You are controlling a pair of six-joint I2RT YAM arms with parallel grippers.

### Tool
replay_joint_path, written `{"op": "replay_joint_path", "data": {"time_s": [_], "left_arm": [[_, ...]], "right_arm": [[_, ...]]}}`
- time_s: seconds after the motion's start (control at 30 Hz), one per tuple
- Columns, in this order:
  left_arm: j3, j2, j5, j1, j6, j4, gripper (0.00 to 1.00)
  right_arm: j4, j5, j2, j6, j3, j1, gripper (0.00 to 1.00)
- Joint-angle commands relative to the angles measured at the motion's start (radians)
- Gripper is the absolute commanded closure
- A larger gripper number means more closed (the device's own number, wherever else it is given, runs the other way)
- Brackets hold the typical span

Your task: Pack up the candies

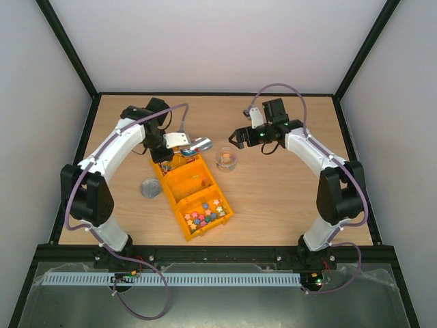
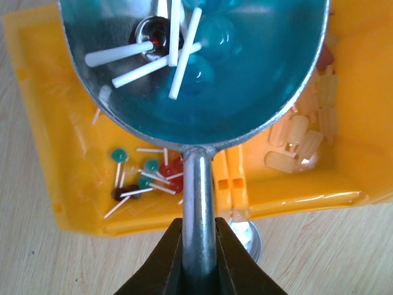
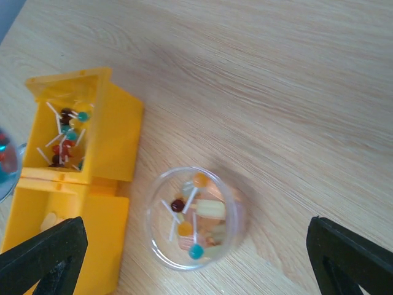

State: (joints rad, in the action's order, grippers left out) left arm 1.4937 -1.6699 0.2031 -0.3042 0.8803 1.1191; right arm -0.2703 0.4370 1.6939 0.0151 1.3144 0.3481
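Observation:
My left gripper (image 2: 198, 228) is shut on the handle of a metal scoop (image 2: 202, 92), which hovers over the far end of the yellow tray (image 2: 55, 123). A few stick candies (image 2: 156, 38) lie in the scoop's bowl. More stick candies (image 2: 147, 175) rest in the tray's end compartment, and pale wrapped ones (image 2: 301, 138) in the compartment beside it. My right gripper (image 3: 196, 255) hangs open above a clear cup (image 3: 193, 218) that holds several candies (image 3: 198, 181). From above, the cup (image 1: 227, 159) stands just right of the scoop (image 1: 200, 144).
The yellow tray (image 1: 174, 191) lies diagonally between the arms, with several coloured star sweets (image 1: 205, 212) in its near compartment. A round metal lid (image 1: 149, 188) rests on the table left of the tray. Dark frame posts border the table.

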Motion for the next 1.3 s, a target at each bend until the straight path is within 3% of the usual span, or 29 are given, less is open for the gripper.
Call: {"op": "replay_joint_path", "data": {"time_s": [0.0,0.7,1.27], "left_arm": [[0.058,-0.030,-0.034,-0.045,-0.016,0.049,0.98],[0.282,-0.235,-0.269,-0.213,-0.087,0.173,0.98],[0.309,-0.295,-0.431,-0.273,-0.077,0.174,0.98]], "right_arm": [[-0.025,0.027,-0.042,0.033,-0.049,-0.051,0.01],[0.027,0.004,-0.075,0.085,-0.133,-0.152,0.01],[0.029,0.008,-0.077,0.097,-0.122,-0.186,0.01]]}}
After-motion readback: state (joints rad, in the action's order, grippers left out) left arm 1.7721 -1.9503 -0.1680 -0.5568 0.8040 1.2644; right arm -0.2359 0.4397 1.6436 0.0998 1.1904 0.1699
